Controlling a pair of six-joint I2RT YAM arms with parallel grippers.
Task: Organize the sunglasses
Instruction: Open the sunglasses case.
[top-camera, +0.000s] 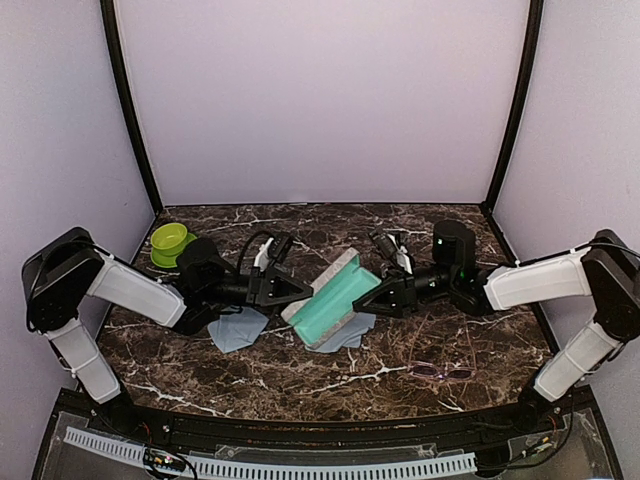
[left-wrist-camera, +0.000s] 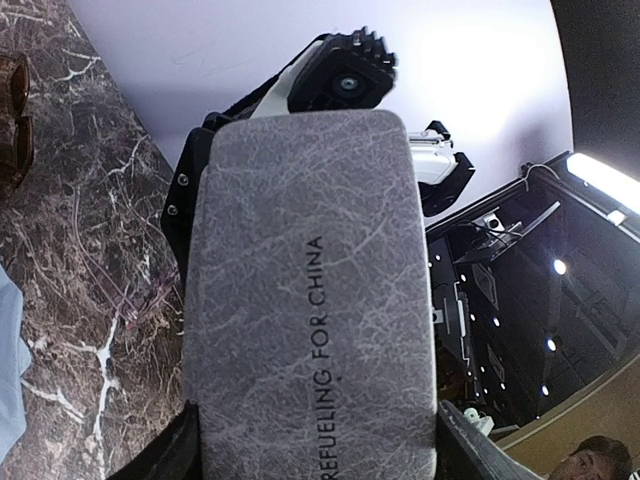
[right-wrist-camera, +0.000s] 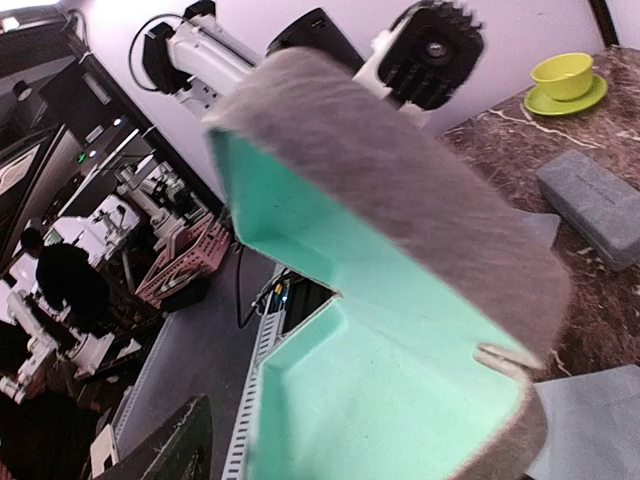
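— Where do we find the sunglasses, and where the hands?

— The pink-purple sunglasses lie flat on the marble worktop, near its front edge. They are well apart from the right hand and farther still from the left hand. Both hands meet mid-worktop at an open case lined in teal, tilted between them.

— And the grips?

— Our left wrist view shows the case's grey shell filling the gap between the left hand's fingers, which are clamped on it. For the right hand we see only one finger beside the teal lining, so we cannot tell its grip.

— What does one view add?

— Only the left wrist view catches the dark brown sunglasses, at its upper left edge on the marble. The right wrist view alone gives us a second case, which is grey, closed and lying flat. The overhead view places the green bowl at far left and a blue cloth under the left arm.
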